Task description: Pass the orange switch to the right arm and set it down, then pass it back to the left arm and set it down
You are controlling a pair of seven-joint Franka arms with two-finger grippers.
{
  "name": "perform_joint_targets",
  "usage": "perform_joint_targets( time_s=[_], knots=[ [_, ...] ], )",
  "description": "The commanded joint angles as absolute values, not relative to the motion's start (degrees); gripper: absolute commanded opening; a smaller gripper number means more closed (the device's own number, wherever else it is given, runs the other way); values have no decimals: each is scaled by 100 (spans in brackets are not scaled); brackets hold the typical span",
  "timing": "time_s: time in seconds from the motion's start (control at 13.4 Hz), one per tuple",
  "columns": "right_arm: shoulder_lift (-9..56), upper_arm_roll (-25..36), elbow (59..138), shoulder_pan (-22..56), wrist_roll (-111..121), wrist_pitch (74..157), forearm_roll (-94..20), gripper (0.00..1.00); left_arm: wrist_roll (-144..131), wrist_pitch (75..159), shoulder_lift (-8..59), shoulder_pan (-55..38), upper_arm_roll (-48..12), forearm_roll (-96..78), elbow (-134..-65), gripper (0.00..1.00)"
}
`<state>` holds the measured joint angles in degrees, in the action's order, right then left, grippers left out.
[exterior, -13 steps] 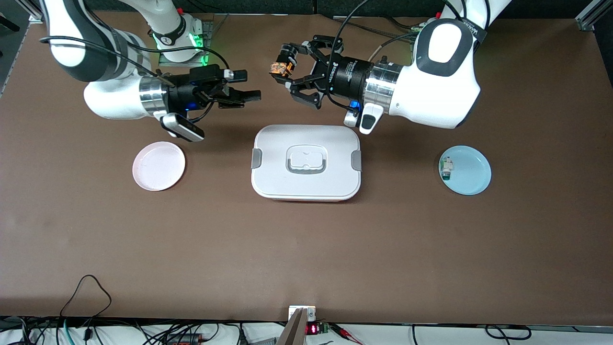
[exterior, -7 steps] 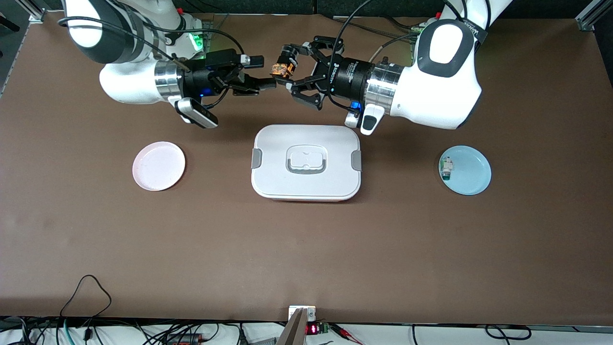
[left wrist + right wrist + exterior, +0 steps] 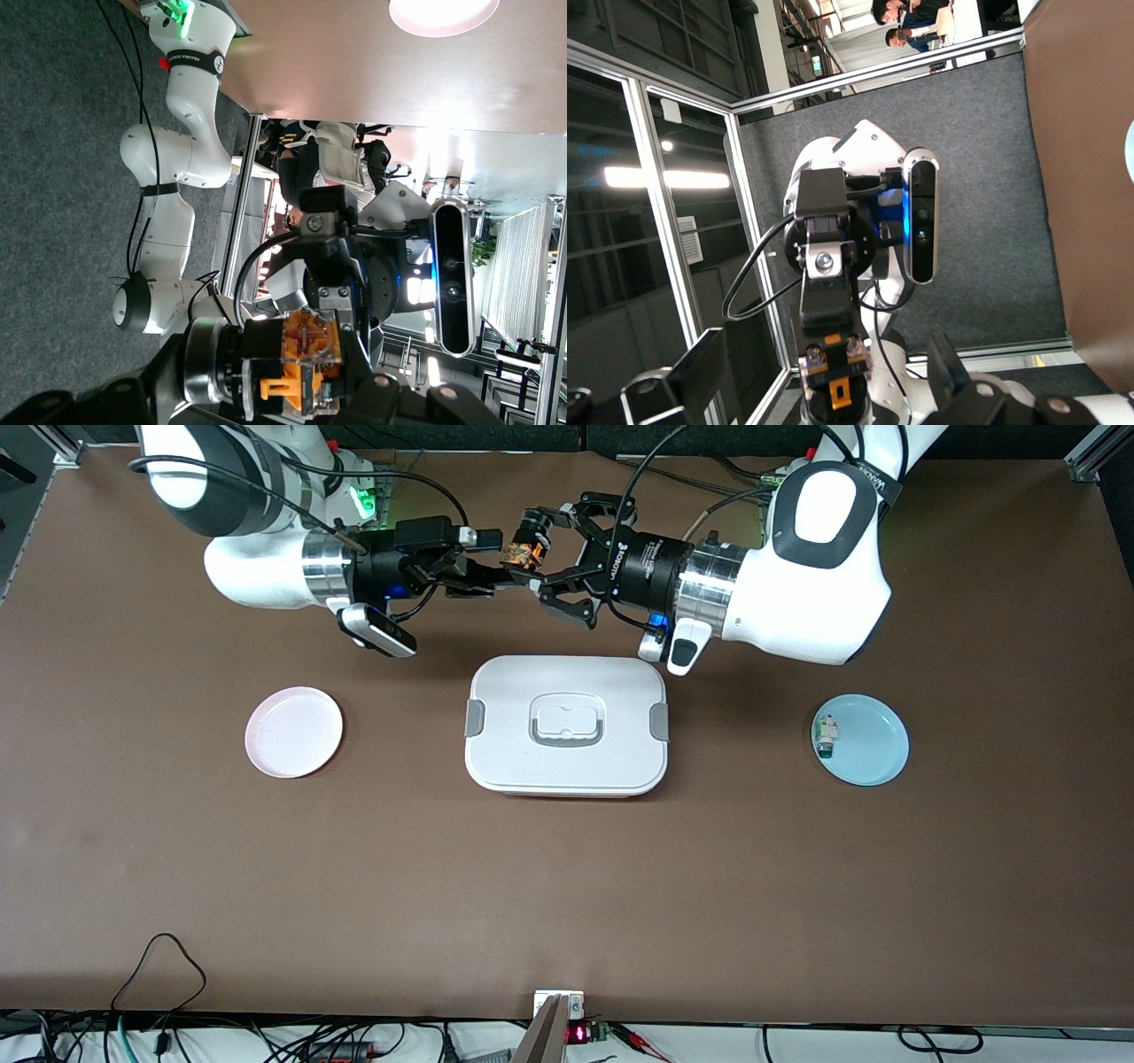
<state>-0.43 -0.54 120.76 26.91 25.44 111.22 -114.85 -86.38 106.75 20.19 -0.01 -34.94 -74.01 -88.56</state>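
Observation:
The orange switch (image 3: 519, 555), a small black cylinder with an orange and clear end, is held up in the air with my left gripper (image 3: 535, 560) shut on it. They hang over bare table between the box (image 3: 567, 726) and the arms' bases. My right gripper (image 3: 490, 560) is open, with one fingertip on each side of the switch's free end and a gap to it. In the left wrist view the switch (image 3: 306, 361) fills the space between that gripper's jaws. In the right wrist view the switch (image 3: 836, 376) sits between my right gripper's (image 3: 824, 372) spread fingers.
The white box with grey clips lies mid-table. A pink plate (image 3: 293, 732) sits toward the right arm's end. A blue plate (image 3: 873, 744) holding a small white-and-green part (image 3: 826, 735) sits toward the left arm's end. Cables run along the table's near edge.
My right gripper has travelled toward the left gripper, away from the box, until its open fingers flank the switch. The left arm and switch have stayed still.

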Motion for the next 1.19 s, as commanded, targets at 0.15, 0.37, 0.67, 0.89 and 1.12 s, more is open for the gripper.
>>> perform_joint_targets(
  time_s=[0.15,0.37,0.67,0.89,1.12],
  knots=[
    [-158,-176,12129,2716,2628,11355,-11646,92,-8719,10679,2092,35,-3507,-7567,-8728,0],
    [-158,-184,12129,2733,2628,11364,-11646,86,-8719,10679,2092,35,-3507,-7567,-8728,0],
    [-158,-185,12094,2777,2637,11373,-11672,78,-8719,10679,2092,35,-3507,-7567,-8728,0],
    [-158,-185,12102,2777,2646,11373,-11681,63,-8719,10679,2109,35,-3507,-7567,-8728,0],
    [-158,-185,12033,2769,2672,11364,-11698,34,-8719,10679,2109,35,-3507,-7567,-8728,0]
  ],
)
